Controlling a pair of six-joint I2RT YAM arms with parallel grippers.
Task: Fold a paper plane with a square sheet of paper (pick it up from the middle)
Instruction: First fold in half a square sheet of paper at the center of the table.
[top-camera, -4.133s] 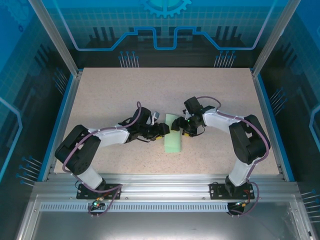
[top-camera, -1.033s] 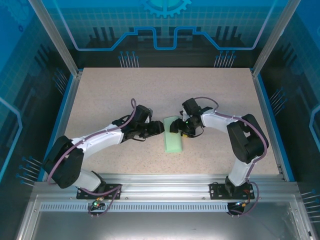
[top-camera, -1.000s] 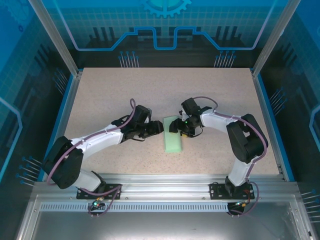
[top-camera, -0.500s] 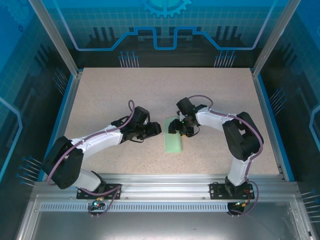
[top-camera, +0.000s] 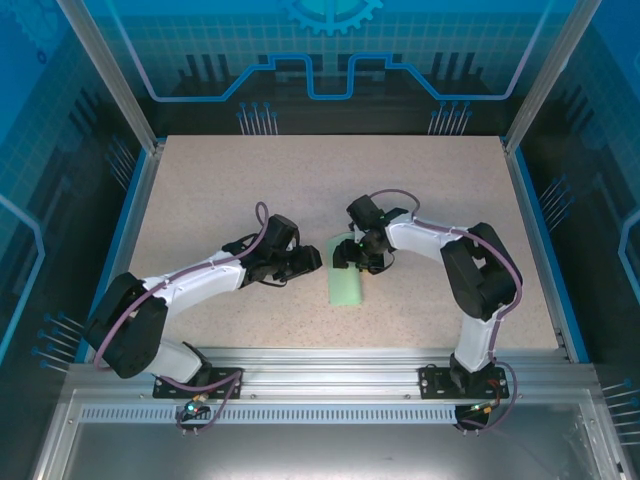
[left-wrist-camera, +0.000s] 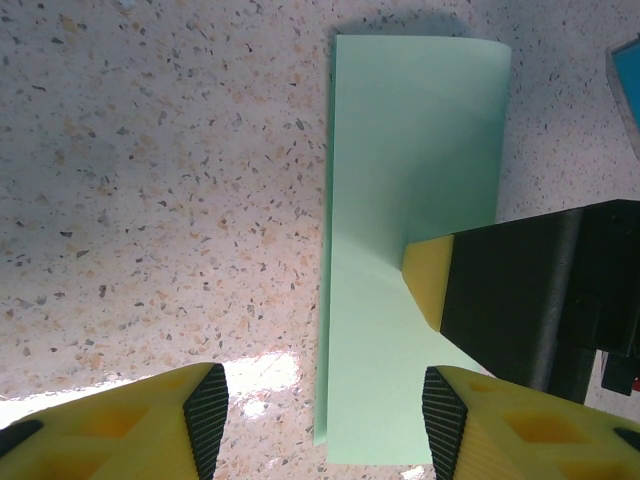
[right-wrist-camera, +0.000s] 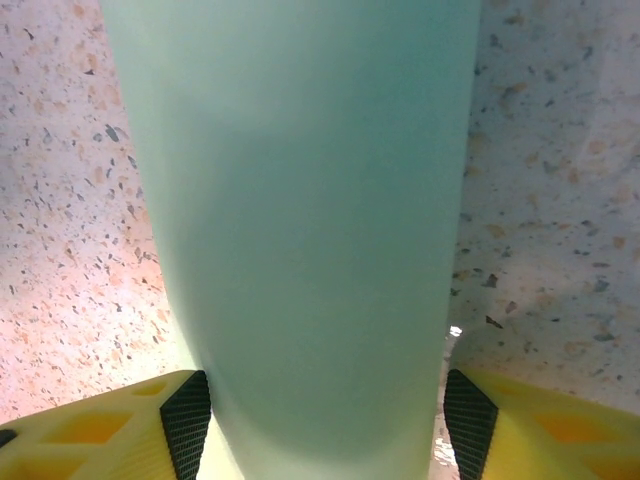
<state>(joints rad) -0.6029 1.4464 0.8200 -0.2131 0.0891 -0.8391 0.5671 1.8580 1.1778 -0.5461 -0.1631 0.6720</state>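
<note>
Mint-green and matte, the square sheet of paper (top-camera: 347, 290) lies as a narrow rectangular strip on the speckled table top (top-camera: 220, 190), near its middle, with the long axis running from the near edge toward the far edge. The right gripper (top-camera: 344, 255) sits over the far end of the strip. In the right wrist view its fingers (right-wrist-camera: 185, 425) are spread wide, with the paper running between them and nothing clamped. In the left wrist view one yellow-tipped finger (left-wrist-camera: 425, 280) of that gripper overlaps a long edge of the strip; actual contact cannot be confirmed. The left gripper (top-camera: 312, 259) is positioned just beside the strip on its left. Its fingers (left-wrist-camera: 130, 425) are also spread wide — holding nothing — and one end of the strip lies in the gap, closer to one finger.
</note>
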